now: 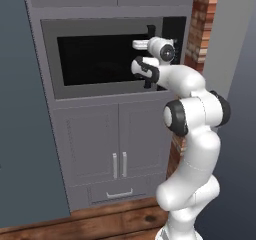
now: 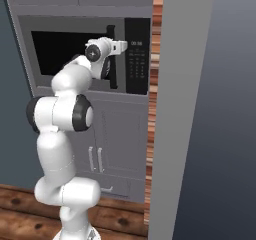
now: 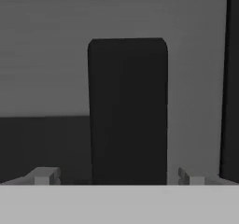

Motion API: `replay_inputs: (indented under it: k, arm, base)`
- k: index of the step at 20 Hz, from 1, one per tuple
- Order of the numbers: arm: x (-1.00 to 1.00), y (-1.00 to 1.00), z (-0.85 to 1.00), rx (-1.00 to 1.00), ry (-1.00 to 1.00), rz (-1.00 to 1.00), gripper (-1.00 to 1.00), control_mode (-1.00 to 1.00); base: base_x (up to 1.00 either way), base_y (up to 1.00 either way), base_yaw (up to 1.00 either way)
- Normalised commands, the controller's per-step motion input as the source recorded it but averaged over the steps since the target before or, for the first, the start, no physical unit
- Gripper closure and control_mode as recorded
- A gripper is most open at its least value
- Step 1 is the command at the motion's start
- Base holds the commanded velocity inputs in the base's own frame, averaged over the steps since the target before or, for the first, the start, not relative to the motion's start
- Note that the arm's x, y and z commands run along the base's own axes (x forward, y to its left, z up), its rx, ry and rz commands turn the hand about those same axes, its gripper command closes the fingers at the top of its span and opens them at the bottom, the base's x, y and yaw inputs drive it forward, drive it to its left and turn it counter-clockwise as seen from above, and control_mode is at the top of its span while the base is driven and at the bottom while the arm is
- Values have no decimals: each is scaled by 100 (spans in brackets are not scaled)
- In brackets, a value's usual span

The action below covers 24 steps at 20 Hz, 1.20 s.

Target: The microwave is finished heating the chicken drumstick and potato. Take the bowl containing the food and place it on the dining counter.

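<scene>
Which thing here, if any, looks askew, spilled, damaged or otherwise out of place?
Nothing stands out. The microwave door sits shut and square in its frame, the cabinet doors below hang straight, and the open gripper is lined up on the dark handle.

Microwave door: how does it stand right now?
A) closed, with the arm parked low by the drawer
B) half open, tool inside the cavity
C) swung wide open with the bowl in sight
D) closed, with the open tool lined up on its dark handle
D: the microwave door lies flush in its frame, and the hand view shows the handle between the tool's spread fingertips, not yet gripped.
</scene>
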Motion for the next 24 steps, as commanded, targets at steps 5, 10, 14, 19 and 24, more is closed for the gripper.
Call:
replay_inputs:
  k: [5, 10, 14, 19, 24]
  arm:
    - [53, 0, 0, 0, 2, 0, -100, -100]
    - [54, 0, 0, 0, 4, 0, -100, -100]
    - [25, 0, 0, 0, 2, 0, 100, -100]
    - [0, 0, 0, 0, 0, 0, 100, -100]
    - [0, 0, 0, 0, 0, 0, 100, -100]
  base:
    - [0, 0, 0]
    - [0, 0, 0]
    - [0, 0, 0]
    - [0, 0, 0]
    - [0, 0, 0]
